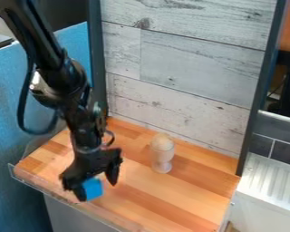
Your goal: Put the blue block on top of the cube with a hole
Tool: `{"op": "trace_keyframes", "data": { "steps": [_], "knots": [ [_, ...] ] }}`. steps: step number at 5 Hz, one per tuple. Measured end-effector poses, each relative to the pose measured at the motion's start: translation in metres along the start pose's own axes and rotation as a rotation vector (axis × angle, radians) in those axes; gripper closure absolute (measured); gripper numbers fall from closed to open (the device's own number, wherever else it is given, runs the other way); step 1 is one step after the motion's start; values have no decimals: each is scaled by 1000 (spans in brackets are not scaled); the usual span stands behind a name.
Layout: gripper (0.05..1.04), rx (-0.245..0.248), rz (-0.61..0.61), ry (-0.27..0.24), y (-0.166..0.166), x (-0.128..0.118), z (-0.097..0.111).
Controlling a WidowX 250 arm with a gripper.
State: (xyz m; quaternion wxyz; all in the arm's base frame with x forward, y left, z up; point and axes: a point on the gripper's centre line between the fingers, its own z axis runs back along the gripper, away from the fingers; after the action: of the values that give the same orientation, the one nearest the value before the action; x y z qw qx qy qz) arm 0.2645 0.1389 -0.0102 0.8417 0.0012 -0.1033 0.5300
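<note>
The end effector (97, 191) hangs down, fingers parted.

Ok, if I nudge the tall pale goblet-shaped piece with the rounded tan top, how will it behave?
The piece would probably tip easily, being tall over a small foot. Its rounded top might roll away if loose.

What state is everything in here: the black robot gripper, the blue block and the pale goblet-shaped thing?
Black robot gripper: open, fingers apart, low over the wooden tabletop.
Blue block: between the fingers, with a gap to one of them; whether it touches the tabletop, I cannot tell.
Pale goblet-shaped object: upright on the tabletop, with a rounded tan top.
</note>
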Motion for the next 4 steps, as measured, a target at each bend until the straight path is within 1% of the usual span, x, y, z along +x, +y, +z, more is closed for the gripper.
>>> {"op": "trace_keyframes", "data": {
  "steps": [1,2,3,4],
  "knots": [
    [83,-27,-18,31,2,0,14],
    [83,-102,-118,15,-4,9,37],
    [83,-136,-360,-42,-10,14,50],
    [83,-167,-620,-93,-22,8,49]
  ]
}}
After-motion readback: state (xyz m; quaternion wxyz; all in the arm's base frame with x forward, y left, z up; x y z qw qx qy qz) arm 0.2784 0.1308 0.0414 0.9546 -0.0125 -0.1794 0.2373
